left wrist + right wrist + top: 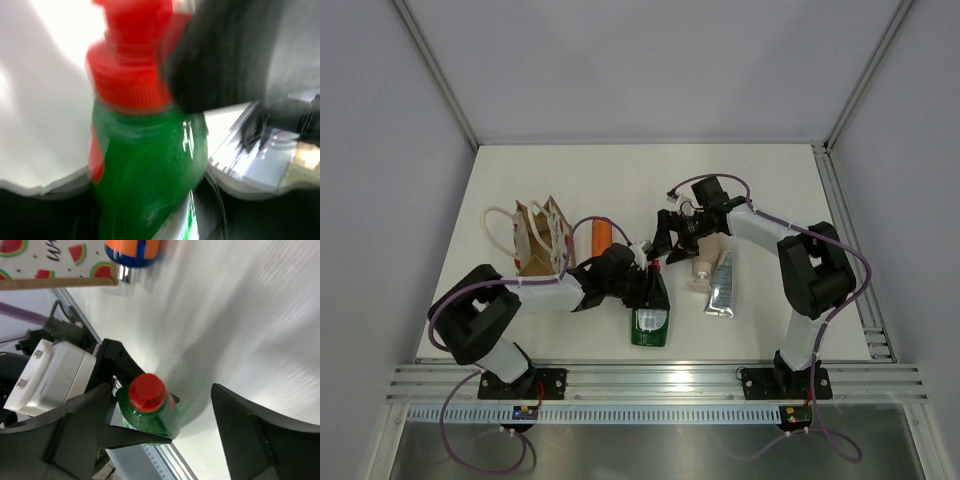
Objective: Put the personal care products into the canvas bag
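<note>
Right wrist view: left fingers (119,361) pinch the green teardrop bottle with red cap (148,407); right fingers (250,432) spread wide.

The top external view looks steeply down from above the near edge, far enough off to take in the whole table (620,180). The left wrist view sits very close against the green bottle (150,180), blurred. The right wrist view looks down on that bottle from farther off, at 6 o'clock; overhead it also lies near 6 o'clock.
</note>
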